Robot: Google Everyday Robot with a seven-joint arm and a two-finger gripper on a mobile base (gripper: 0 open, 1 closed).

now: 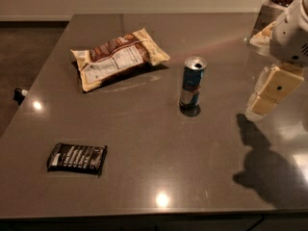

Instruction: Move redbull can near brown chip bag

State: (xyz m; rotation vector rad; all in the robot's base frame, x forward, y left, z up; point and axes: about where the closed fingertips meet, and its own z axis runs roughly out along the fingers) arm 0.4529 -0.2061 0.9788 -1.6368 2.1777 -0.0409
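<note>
redbull can [192, 86] stands upright, long axis vertical, right of brown chip bag [118, 57]; tool [261, 105] hangs at right, grip unclear.

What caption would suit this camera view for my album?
End effector hovers beside upright redbull can, brown chip bag lying apart on grey table.

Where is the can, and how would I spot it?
Look at the big grey table. Near its middle, right of the chip bag and left of the gripper that hangs over the table's right side, stands the can. It is the only upright thing there: slim, blue and silver, while the bag and the black packet lie flat.
</note>
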